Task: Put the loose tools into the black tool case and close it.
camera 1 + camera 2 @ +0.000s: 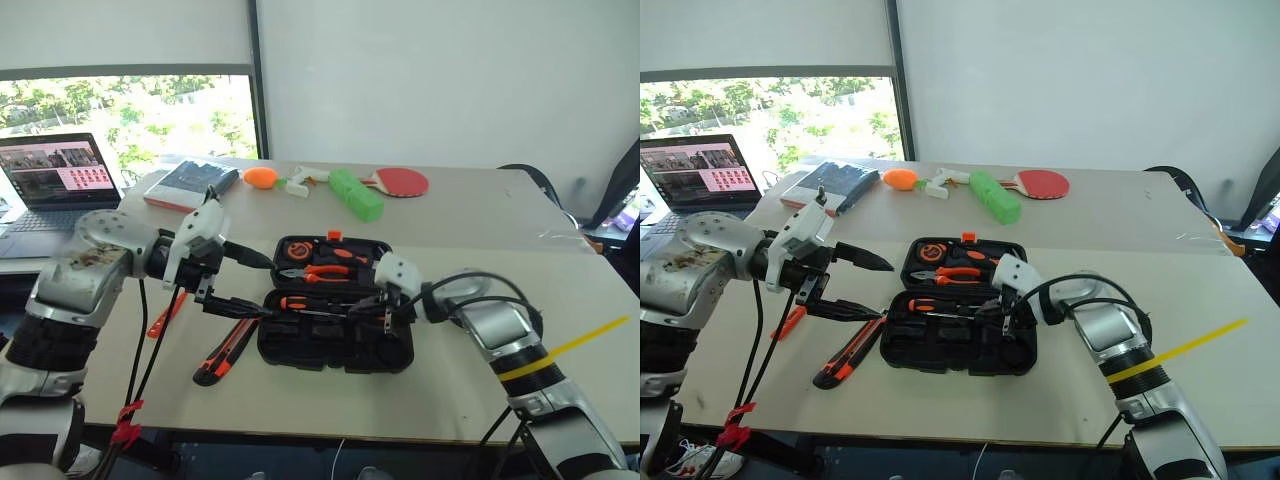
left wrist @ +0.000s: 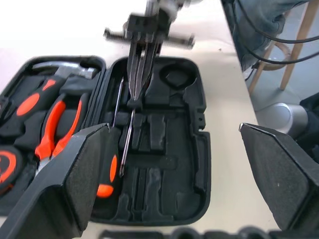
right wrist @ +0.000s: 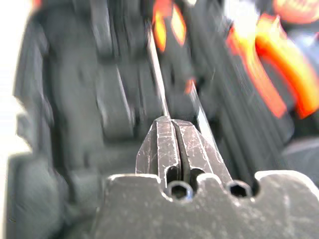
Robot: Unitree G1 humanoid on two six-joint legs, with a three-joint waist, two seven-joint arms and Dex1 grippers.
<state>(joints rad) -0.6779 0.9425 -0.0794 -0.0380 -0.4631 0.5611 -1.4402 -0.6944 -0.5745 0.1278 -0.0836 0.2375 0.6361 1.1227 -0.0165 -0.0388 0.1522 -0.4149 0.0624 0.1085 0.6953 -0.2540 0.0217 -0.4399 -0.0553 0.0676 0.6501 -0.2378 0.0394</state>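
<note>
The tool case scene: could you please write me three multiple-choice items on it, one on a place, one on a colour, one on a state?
1. Where does the utility knife lie?
A. inside the case
B. on the table, left of the black tool case
C. on the laptop

2. What colour is the foam block at the far side of the table?
A. green
B. blue
C. yellow

3. How do the grippers stand?
A. both open
B. left gripper shut, right open
C. left open, right gripper shut

Key: 1 B, the knife rests on the tabletop beside the case's left edge. 2 A, the block next to the red paddle is bright green. 3 C, the left fingers stand wide apart, and the right fingers are pressed together over the open case.
</note>
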